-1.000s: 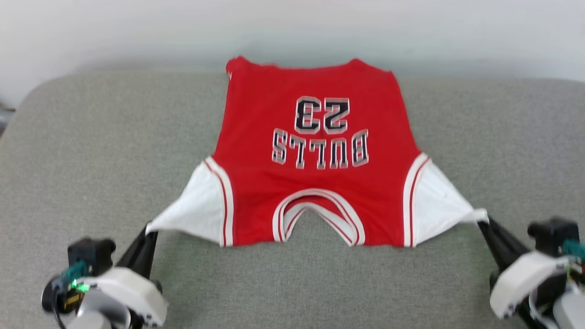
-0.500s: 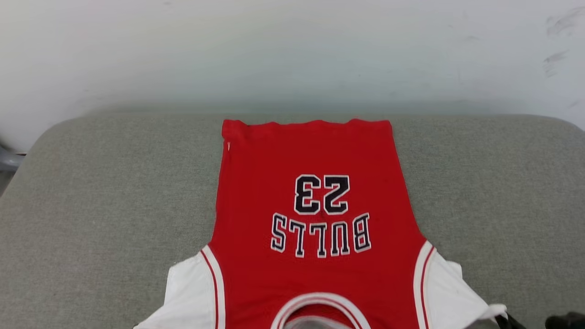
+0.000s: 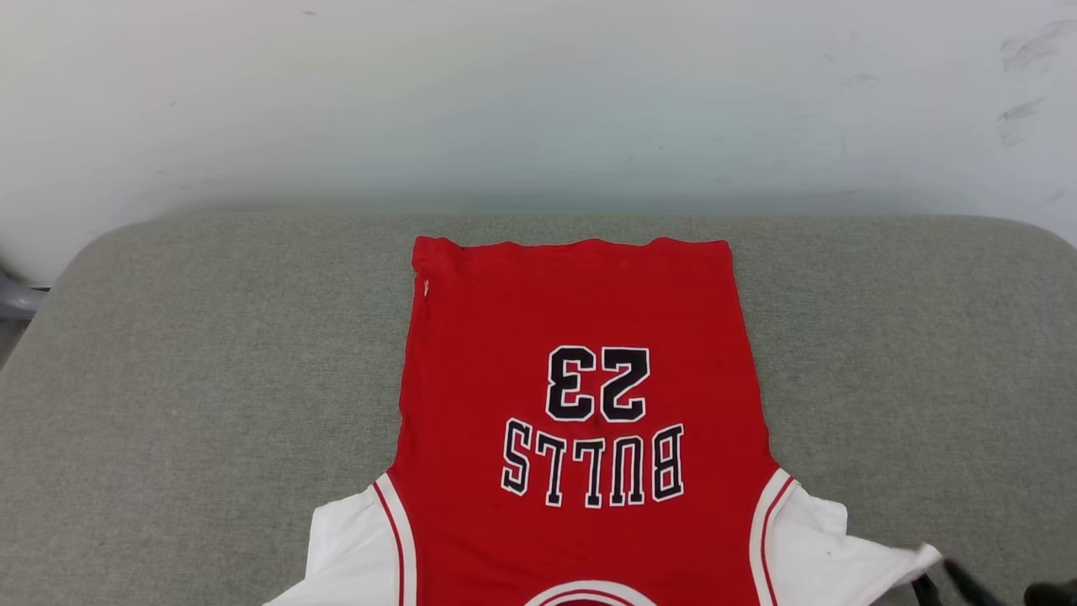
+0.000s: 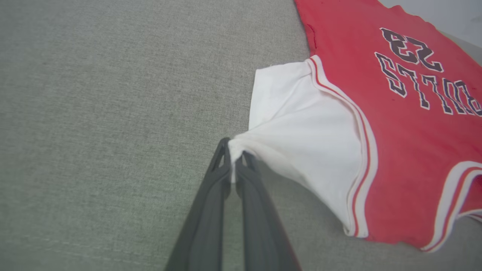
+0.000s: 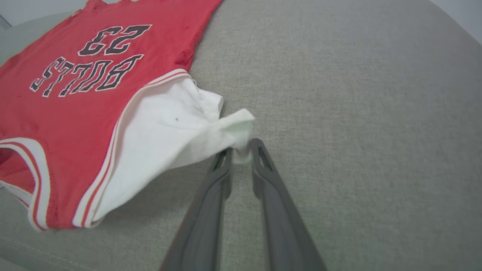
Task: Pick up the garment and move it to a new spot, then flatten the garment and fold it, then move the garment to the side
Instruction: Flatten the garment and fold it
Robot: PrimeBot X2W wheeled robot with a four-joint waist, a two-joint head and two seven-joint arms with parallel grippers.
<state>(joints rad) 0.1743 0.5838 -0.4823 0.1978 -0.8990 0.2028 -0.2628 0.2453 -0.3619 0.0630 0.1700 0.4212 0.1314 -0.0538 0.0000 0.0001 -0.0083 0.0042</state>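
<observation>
The garment [image 3: 580, 337] is lying print-up in the middle of the grey cushion [image 3: 210, 337], and the wrist views are adding the near grips: the left gripper [image 4: 234, 150] is keeping its jaws clamped on the tip of the left sleeve [image 4: 301, 124], while the right gripper [image 5: 241, 148] is standing with jaws slightly apart around the tip of the right sleeve [image 5: 162, 131].

A grey-green woven fabric cushion with rounded corners [image 3: 210, 353] spreads across the head view from 3 through 6 to 9 o'clock. Behind it at 12 o'clock stands a plain white wall [image 3: 505, 101], softly and evenly lit, with faint dark scuff marks [image 3: 1022, 109] towards 2 o'clock. A dull grey object [image 3: 13, 299] pokes in at 9 o'clock.
</observation>
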